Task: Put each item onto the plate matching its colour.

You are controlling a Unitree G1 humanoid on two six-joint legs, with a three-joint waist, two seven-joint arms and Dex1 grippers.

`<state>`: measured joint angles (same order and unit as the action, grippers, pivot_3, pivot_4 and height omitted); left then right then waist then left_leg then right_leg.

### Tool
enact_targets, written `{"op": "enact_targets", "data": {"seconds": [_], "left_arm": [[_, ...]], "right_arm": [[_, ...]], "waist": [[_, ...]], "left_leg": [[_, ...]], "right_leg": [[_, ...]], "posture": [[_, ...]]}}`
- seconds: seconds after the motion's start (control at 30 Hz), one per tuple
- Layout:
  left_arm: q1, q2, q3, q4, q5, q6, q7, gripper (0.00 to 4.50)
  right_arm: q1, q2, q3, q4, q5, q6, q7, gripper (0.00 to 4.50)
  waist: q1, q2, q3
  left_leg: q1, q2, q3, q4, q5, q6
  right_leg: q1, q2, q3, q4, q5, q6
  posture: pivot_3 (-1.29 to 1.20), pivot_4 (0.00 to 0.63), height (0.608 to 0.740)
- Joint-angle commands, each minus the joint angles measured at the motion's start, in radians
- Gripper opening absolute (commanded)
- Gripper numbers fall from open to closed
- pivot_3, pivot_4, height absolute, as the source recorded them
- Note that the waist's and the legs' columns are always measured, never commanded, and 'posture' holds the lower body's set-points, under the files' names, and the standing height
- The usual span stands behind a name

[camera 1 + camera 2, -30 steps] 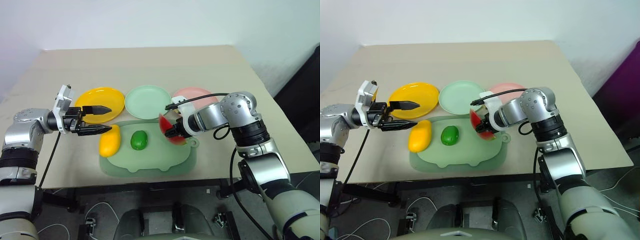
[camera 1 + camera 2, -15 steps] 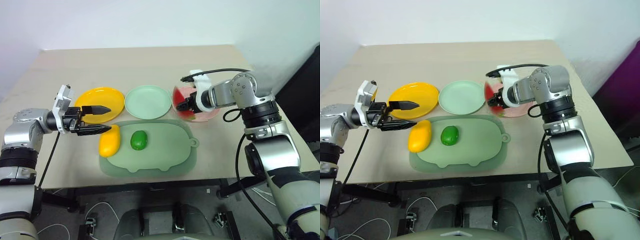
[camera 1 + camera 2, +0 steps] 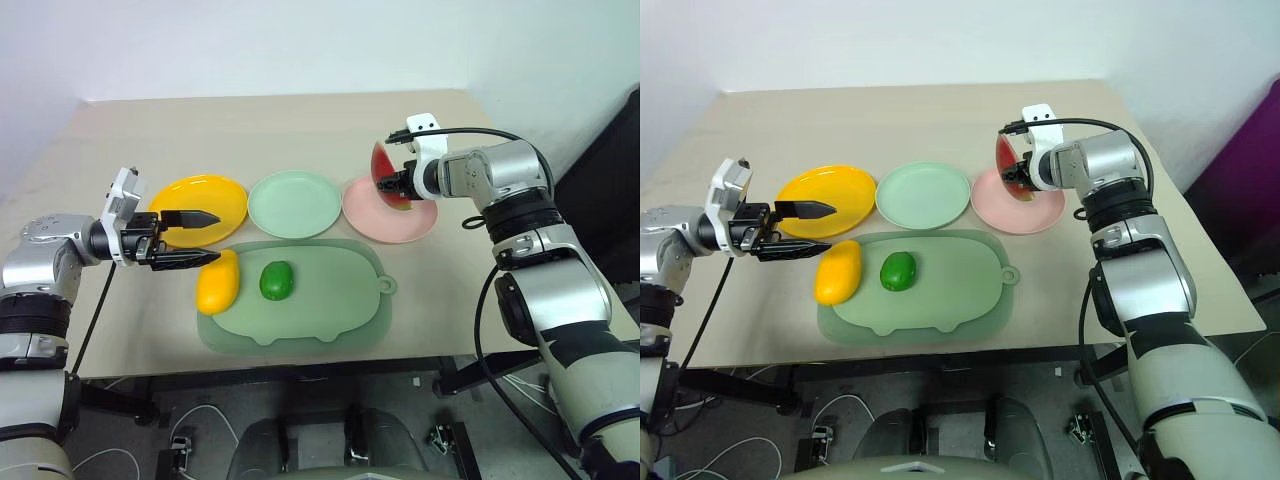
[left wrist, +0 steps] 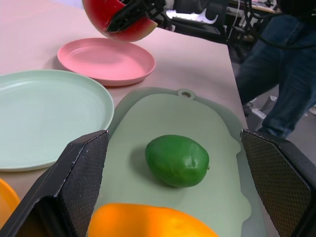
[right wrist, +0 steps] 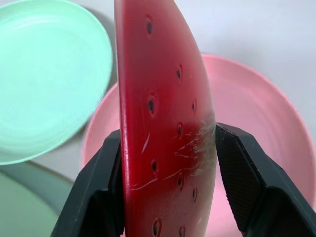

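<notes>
The step in hand is delivery of the red watermelon wedge with green rind [image 3: 1012,165]: the right gripper [image 3: 392,183] has its two black fingers [image 5: 249,182] closed on the wedge's flat faces and holds it in the air above the far edge of the round, shallow pink plastic plate [image 3: 388,214], not yet set down. The next move calls for lowering the wedge onto the pink plate and parting the fingers only once it rests there, since the curved rind may let it rock or roll. The left gripper [image 3: 208,237] hangs with its fingers spread wide and holding nothing, just beside the yellow oblong toy mango [image 3: 218,282]. The mango lies at the edge of the large pale green mat with a tab [image 3: 330,300], and the glossy green egg-shaped toy fruit [image 4: 177,160] lies on that mat; neither is on its plate. The yellow plate [image 3: 225,197] and the pale mint green plate [image 3: 296,203] stand bare. The beige tabletop [image 3: 280,130] meets a plain white wall [image 3: 300,45]; a person's legs in jeans [image 4: 281,84] stand beyond the tabletop.
</notes>
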<state>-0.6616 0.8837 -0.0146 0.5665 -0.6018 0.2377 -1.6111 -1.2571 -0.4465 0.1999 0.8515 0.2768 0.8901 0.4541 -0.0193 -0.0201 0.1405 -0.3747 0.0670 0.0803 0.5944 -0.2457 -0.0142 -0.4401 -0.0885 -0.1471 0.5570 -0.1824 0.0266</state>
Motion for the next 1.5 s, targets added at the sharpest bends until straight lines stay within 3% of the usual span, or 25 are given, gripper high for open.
{"op": "enact_targets", "data": {"seconds": [0.03,0.4,0.83,1.07,1.5], "left_arm": [[0.003,0.025,0.029,-0.033,-0.015,0.007,-0.003,4.5],[0.027,0.042,0.047,-0.064,-0.021,0.025,-0.003,4.5],[0.049,0.077,0.054,-0.097,-0.036,0.046,-0.003,4.5],[0.061,0.084,0.068,-0.111,-0.037,0.054,-0.003,4.5],[0.063,0.083,0.07,-0.107,-0.036,0.056,-0.003,4.5]], "right_arm": [[-0.033,0.009,-0.039,0.099,-0.054,-0.09,0.014,2.24],[-0.032,0.04,-0.109,0.302,-0.153,-0.286,0.019,2.24],[-0.017,0.091,-0.181,0.361,-0.187,-0.34,0.003,2.24],[-0.006,0.104,-0.201,0.378,-0.205,-0.362,-0.014,4.48],[-0.021,0.103,-0.227,0.373,-0.218,-0.371,-0.009,4.48]], "waist": [[0.0,0.0,0.0],[-0.002,0.001,0.0],[-0.002,0.0,0.0],[-0.002,0.0,0.0],[-0.003,0.0,0.0]], "left_leg": [[0.0,0.0,0.0,0.0,0.0,0.0],[0.001,0.0,0.001,0.001,0.0,0.0],[0.002,0.0,0.001,0.002,0.0,0.0],[0.002,0.0,0.001,0.002,0.0,0.0],[0.002,0.0,0.001,0.002,0.0,0.0]], "right_leg": [[0.0,0.0,0.0,0.0,0.0,0.0],[0.0,0.0,0.001,0.003,0.0,0.001],[0.001,0.0,0.002,0.003,0.001,0.001],[0.001,0.0,0.002,0.004,0.001,0.001],[0.001,0.0,0.002,0.004,0.002,0.002]], "posture": [[0.0,0.15,0.74],[0.0,0.15,0.74],[0.0,0.15,0.74],[0.0,0.15,0.74],[0.0,0.15,0.74]]}}
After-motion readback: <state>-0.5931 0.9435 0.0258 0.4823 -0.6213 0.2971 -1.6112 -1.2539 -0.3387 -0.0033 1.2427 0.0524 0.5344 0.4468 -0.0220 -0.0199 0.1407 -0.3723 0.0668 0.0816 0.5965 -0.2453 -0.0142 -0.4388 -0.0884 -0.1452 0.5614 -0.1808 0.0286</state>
